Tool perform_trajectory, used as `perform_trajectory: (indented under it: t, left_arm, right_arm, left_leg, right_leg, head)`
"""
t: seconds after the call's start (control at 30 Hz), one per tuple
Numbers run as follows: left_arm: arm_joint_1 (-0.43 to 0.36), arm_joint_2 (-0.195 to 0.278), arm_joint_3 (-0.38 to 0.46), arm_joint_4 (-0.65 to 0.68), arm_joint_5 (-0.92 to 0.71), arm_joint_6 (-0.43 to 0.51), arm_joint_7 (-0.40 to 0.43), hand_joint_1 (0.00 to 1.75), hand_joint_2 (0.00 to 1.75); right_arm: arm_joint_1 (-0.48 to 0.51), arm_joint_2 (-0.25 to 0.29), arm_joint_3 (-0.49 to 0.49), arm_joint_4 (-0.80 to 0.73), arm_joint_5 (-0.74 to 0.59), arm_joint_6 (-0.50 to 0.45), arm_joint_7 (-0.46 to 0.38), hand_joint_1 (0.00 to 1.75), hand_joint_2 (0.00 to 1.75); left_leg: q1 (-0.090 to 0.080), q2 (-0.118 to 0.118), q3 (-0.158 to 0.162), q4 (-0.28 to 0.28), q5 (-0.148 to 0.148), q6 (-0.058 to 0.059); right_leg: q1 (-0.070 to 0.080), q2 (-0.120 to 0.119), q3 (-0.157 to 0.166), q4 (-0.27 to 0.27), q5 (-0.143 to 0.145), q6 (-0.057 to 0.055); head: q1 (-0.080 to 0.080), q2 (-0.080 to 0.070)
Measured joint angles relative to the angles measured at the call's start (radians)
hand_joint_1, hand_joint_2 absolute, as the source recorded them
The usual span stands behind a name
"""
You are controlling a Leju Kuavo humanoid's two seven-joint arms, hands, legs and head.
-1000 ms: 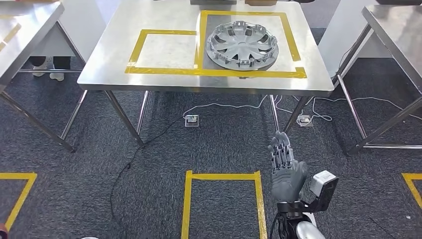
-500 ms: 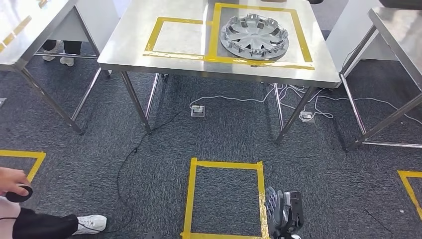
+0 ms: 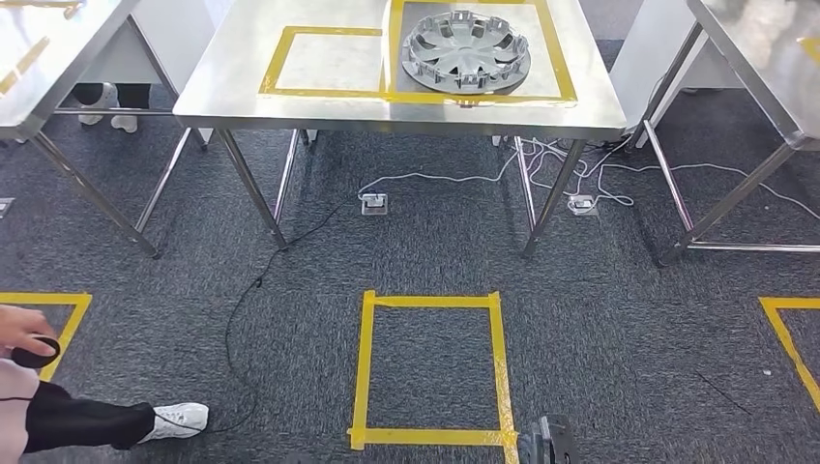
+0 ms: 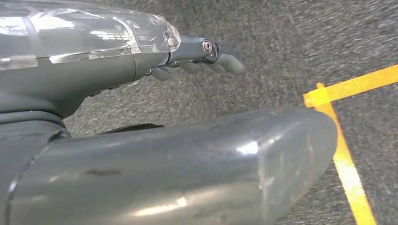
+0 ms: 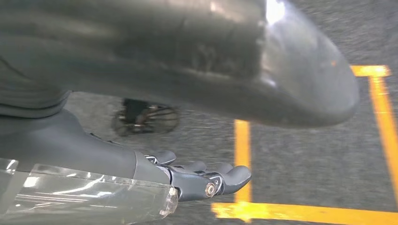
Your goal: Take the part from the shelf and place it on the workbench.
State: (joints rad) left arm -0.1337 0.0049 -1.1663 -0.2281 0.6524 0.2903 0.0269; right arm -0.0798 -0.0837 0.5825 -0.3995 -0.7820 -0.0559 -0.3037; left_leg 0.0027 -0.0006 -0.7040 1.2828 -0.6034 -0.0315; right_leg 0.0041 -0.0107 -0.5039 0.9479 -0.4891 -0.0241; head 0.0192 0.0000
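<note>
The part, a silver wheel cover, lies flat on the steel workbench, inside the right-hand yellow tape frame. Far below it, my right hand just peeks in at the bottom edge of the head view, over the carpet. In the right wrist view the right hand hangs beside my body with its fingers stretched out and nothing in them. My left hand also hangs over the carpet, fingers extended and empty.
Steel tables stand at the left and right. Cables and a floor socket lie under the workbench. A yellow tape square marks the carpet. A person's hand and shoe are at lower left.
The whole view has shifted, so the camera moved. My right hand has dropped from mid-picture to the bottom edge. A person's leg and hand came in at lower left.
</note>
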Motion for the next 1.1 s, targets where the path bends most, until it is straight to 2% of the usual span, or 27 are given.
perform_trajectory:
  t: [0.03,0.1,0.17,0.2,0.27,0.3,0.33,0.37,0.43,0.47,0.5,0.53,0.57,0.63,0.67,0.7,0.77,0.8,0.83,0.87,0.93,0.97,1.0,1.03,1.07,1.1]
  left_arm:
    - [0.000,0.000,-0.001,0.000,-0.001,0.000,0.000,0.00,0.00]
    - [0.000,0.001,-0.002,0.000,-0.002,0.001,0.000,0.00,0.00]
    - [0.000,0.002,-0.003,0.000,-0.003,0.001,0.000,0.00,0.00]
    - [0.000,0.002,-0.003,0.000,-0.004,0.001,0.000,0.00,0.00]
    - [0.000,0.002,-0.003,0.000,-0.004,0.001,0.000,0.00,0.00]
    - [0.000,0.002,-0.003,0.000,-0.004,0.001,0.000,0.00,0.00]
    - [0.000,0.002,-0.003,0.000,-0.004,0.002,0.000,0.00,0.00]
    - [0.000,0.001,-0.003,0.000,-0.005,0.002,0.000,0.00,0.00]
    - [0.001,0.000,-0.003,0.000,-0.005,0.002,0.000,0.00,0.00]
    - [0.001,0.000,-0.003,0.000,-0.006,0.003,0.000,0.00,0.00]
    - [0.002,0.000,-0.003,0.000,-0.006,0.003,0.000,0.00,0.00]
    - [0.002,0.000,-0.003,0.000,-0.006,0.003,0.000,0.00,0.00]
    - [0.002,0.000,-0.003,0.000,-0.006,0.004,0.000,0.00,0.00]
    - [0.002,-0.002,-0.003,0.000,-0.006,0.004,0.000,0.00,0.00]
    - [0.002,-0.002,-0.003,0.000,-0.006,0.004,0.000,0.00,0.00]
    - [0.003,-0.003,-0.003,0.000,-0.006,0.004,0.000,0.00,0.00]
    - [0.003,-0.003,-0.003,0.000,-0.007,0.004,0.000,0.00,0.00]
    - [0.002,-0.003,-0.003,0.000,-0.007,0.004,0.000,0.00,0.00]
    - [0.001,-0.003,-0.003,0.000,-0.007,0.004,0.000,0.00,0.00]
    - [0.000,-0.003,-0.003,0.000,-0.007,0.003,0.000,0.00,0.00]
    - [0.001,-0.003,-0.003,0.000,-0.007,0.003,0.000,0.00,0.00]
    - [0.002,-0.002,-0.003,0.000,-0.007,0.003,0.001,0.00,0.00]
    - [0.003,-0.002,-0.003,0.001,-0.007,0.003,0.001,0.00,0.00]
    - [0.003,-0.002,-0.003,0.001,-0.007,0.003,0.001,0.00,0.00]
    - [0.003,-0.001,-0.003,0.001,-0.008,0.003,0.001,0.00,0.00]
    - [0.003,-0.001,-0.003,0.001,-0.009,0.003,0.001,0.00,0.00]
  right_arm:
    - [0.000,0.004,0.000,0.010,-0.005,-0.001,0.008,0.00,0.00]
    - [0.001,0.010,0.000,0.028,-0.017,-0.003,0.023,0.00,0.00]
    - [0.000,0.014,0.000,0.043,-0.027,-0.005,0.034,0.00,0.00]
    - [-0.001,0.015,0.000,0.049,-0.030,-0.005,0.037,0.00,0.00]
    - [-0.002,0.017,0.000,0.063,-0.035,-0.008,0.042,0.00,0.00]
    - [-0.003,0.017,0.000,0.068,-0.038,-0.010,0.046,0.00,0.00]
    - [-0.003,0.018,0.001,0.074,-0.041,-0.014,0.052,0.00,0.00]
    - [-0.004,0.019,0.001,0.079,-0.045,-0.017,0.059,0.00,0.00]
    - [-0.004,0.022,0.001,0.088,-0.051,-0.023,0.071,0.00,0.00]
    - [-0.004,0.022,0.001,0.092,-0.054,-0.026,0.076,0.00,0.00]
    - [-0.004,0.023,0.002,0.096,-0.056,-0.029,0.080,0.00,0.00]
    - [-0.004,0.024,0.003,0.100,-0.058,-0.032,0.083,0.00,0.00]
    - [-0.004,0.024,0.004,0.103,-0.060,-0.035,0.087,0.00,0.00]
    - [-0.008,0.025,0.008,0.109,-0.064,-0.039,0.091,0.00,0.00]
    - [-0.012,0.026,0.009,0.111,-0.066,-0.040,0.092,0.00,0.00]
    - [-0.016,0.027,0.009,0.112,-0.066,-0.041,0.092,0.00,0.00]
    - [-0.017,0.028,0.010,0.115,-0.067,-0.041,0.094,0.00,0.00]
    - [-0.014,0.029,0.010,0.116,-0.067,-0.042,0.096,0.00,0.00]
    - [-0.011,0.030,0.011,0.118,-0.068,-0.043,0.098,0.00,0.00]
    - [-0.009,0.031,0.012,0.119,-0.068,-0.044,0.100,0.00,0.00]
    - [-0.008,0.033,0.014,0.122,-0.070,-0.046,0.102,0.00,0.00]
    - [-0.008,0.033,0.014,0.123,-0.071,-0.046,0.102,0.00,0.00]
    - [-0.007,0.034,0.015,0.124,-0.073,-0.046,0.102,0.00,0.00]
    - [-0.007,0.035,0.016,0.126,-0.074,-0.047,0.103,0.00,0.00]
    - [-0.006,0.036,0.016,0.127,-0.076,-0.047,0.103,0.00,0.00]
    - [-0.006,0.036,0.016,0.129,-0.078,-0.047,0.103,0.00,0.00]
  left_leg:
    - [0.001,0.000,0.019,-0.008,0.021,-0.001]
    - [0.003,0.001,0.105,-0.119,0.069,-0.001]
    - [0.004,0.000,0.179,-0.231,0.076,0.004]
    - [0.003,-0.001,0.193,-0.255,0.068,0.008]
    - [0.004,-0.001,0.195,-0.268,0.064,0.018]
    - [0.007,-0.001,0.193,-0.272,0.065,0.025]
    - [0.009,-0.001,0.190,-0.275,0.068,0.033]
    - [0.011,-0.001,0.185,-0.277,0.072,0.041]
    - [0.010,0.000,0.174,-0.276,0.080,0.050]
    - [0.009,0.001,0.169,-0.276,0.084,0.052]
    - [0.008,0.004,0.165,-0.276,0.087,0.054]
    - [0.007,0.007,0.163,-0.276,0.089,0.054]
    - [0.006,0.012,0.163,-0.276,0.091,0.054]
    - [0.002,0.026,0.164,-0.275,0.093,0.051]
    - [0.000,0.035,0.163,-0.274,0.094,0.048]
    - [-0.003,0.046,0.161,-0.273,0.095,0.045]
    - [-0.005,0.071,0.158,-0.274,0.098,0.036]
    - [-0.004,0.072,0.158,-0.272,0.093,0.030]
    - [-0.003,0.058,0.153,-0.258,0.080,0.025]
    - [-0.003,0.038,0.139,-0.226,0.054,0.020]
    - [-0.001,-0.001,0.086,-0.104,-0.018,0.014]
    - [-0.001,-0.004,0.060,-0.042,-0.045,0.013]
    - [-0.001,-0.005,0.045,-0.006,-0.053,0.012]
    - [-0.001,-0.005,0.048,-0.005,-0.042,0.013]
    - [-0.001,-0.009,0.071,-0.043,-0.013,0.014]
    - [0.000,-0.026,0.106,-0.107,0.023,0.017]
  right_leg:
    - [0.000,-0.001,-0.012,0.007,0.003,0.002]
    - [-0.001,-0.001,-0.032,0.024,0.006,0.006]
    - [0.001,0.000,-0.045,0.040,0.007,0.014]
    - [0.002,0.000,-0.049,0.045,0.009,0.019]
    - [0.003,0.001,-0.055,0.050,0.013,0.030]
    - [0.003,0.003,-0.060,0.058,0.006,0.036]
    - [0.002,0.004,-0.070,0.080,-0.012,0.042]
    - [0.001,0.006,-0.088,0.123,-0.043,0.049]
    - [-0.003,0.007,-0.135,0.253,-0.116,0.059]
    - [-0.005,0.007,-0.153,0.309,-0.141,0.062]
    - [-0.005,0.007,-0.157,0.337,-0.146,0.062]
    - [-0.005,0.006,-0.143,0.324,-0.132,0.060]
    - [-0.005,0.003,-0.112,0.273,-0.101,0.056]
    - [0.002,-0.025,-0.037,0.129,-0.038,0.044]
    - [0.006,-0.038,-0.013,0.077,-0.023,0.038]
    - [0.010,-0.046,-0.002,0.048,-0.020,0.031]
    - [0.013,-0.032,-0.005,0.035,-0.020,0.020]
    - [0.011,-0.023,-0.006,0.030,-0.015,0.013]
    - [0.008,-0.014,-0.008,0.025,-0.008,0.007]
    - [0.006,-0.007,-0.011,0.021,-0.001,0.000]
    - [0.005,0.010,-0.021,0.021,0.007,-0.007]
    - [0.006,0.019,-0.027,0.023,0.010,-0.008]
    - [0.008,0.028,-0.032,0.027,0.012,-0.008]
    - [0.008,0.038,-0.036,0.031,0.013,-0.008]
    - [0.008,0.049,-0.039,0.036,0.013,-0.007]
    - [0.008,0.060,-0.042,0.041,0.013,-0.006]
  head:
    - [-0.003,0.000]
    - [-0.012,0.000]
    - [-0.017,0.000]
    - [-0.017,0.000]
    - [-0.016,0.000]
    - [-0.015,0.000]
    - [-0.013,0.000]
    - [-0.008,0.000]
    - [0.003,0.000]
    - [0.009,0.000]
    - [0.013,0.000]
    - [0.019,0.000]
    - [0.023,0.000]
    - [0.030,0.000]
    - [0.032,0.000]
    - [0.032,0.000]
    - [0.030,0.000]
    - [0.029,0.000]
    - [0.027,0.000]
    - [0.023,0.000]
    - [0.011,0.000]
    - [0.005,0.000]
    - [0.001,0.000]
    - [-0.001,0.000]
    - [-0.002,0.000]
    - [-0.005,0.000]
